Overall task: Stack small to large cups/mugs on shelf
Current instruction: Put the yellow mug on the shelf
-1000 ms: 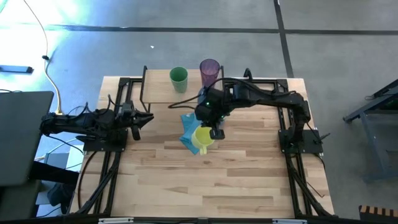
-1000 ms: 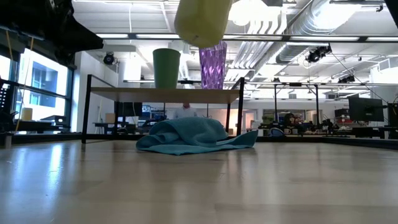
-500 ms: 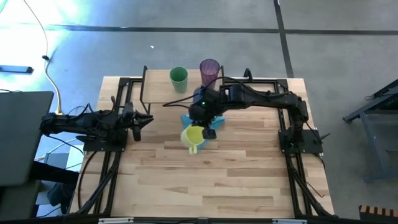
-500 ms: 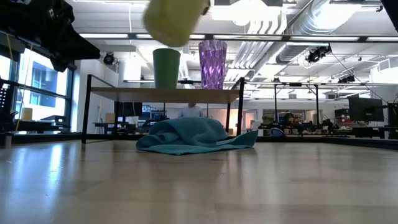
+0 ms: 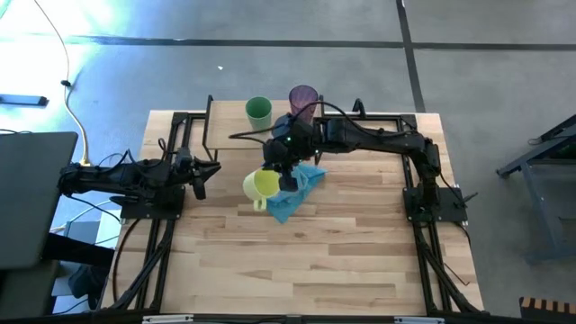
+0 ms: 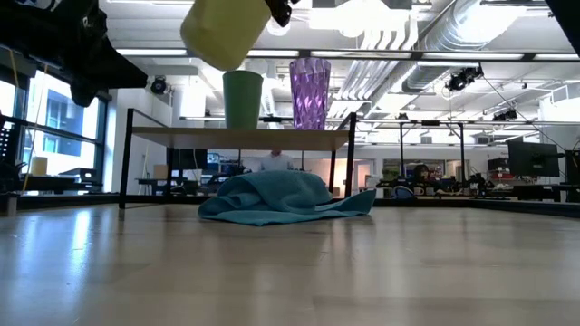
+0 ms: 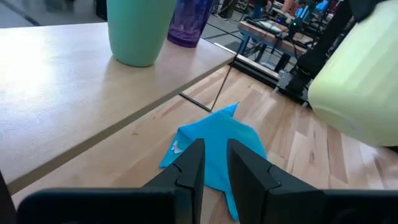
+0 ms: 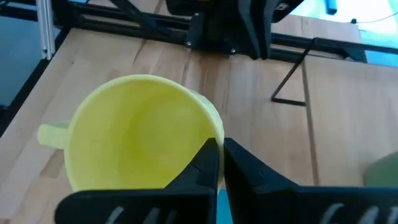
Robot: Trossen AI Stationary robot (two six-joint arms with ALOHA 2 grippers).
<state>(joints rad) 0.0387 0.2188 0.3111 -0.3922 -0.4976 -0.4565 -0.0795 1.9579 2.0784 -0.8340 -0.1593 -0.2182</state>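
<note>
While right hand (image 5: 286, 180) pinches yellow mug (image 5: 262, 185) rim, mug shifted leftward off blue cloth (image 5: 295, 187), left hand (image 5: 200, 174) narrow.

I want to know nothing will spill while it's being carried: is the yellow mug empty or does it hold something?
Empty. The right wrist view looks straight into the yellow mug, pinched at its rim by the right gripper, and shows only bare yellow inside.

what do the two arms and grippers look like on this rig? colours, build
Both arms are dark, nearly black, jointed links with cabling along them, on black frames at the table's sides. The left gripper and right gripper each end in two flat, tapered black fingers. Pale slanted markings are visible on the right gripper's finger bases.
</note>
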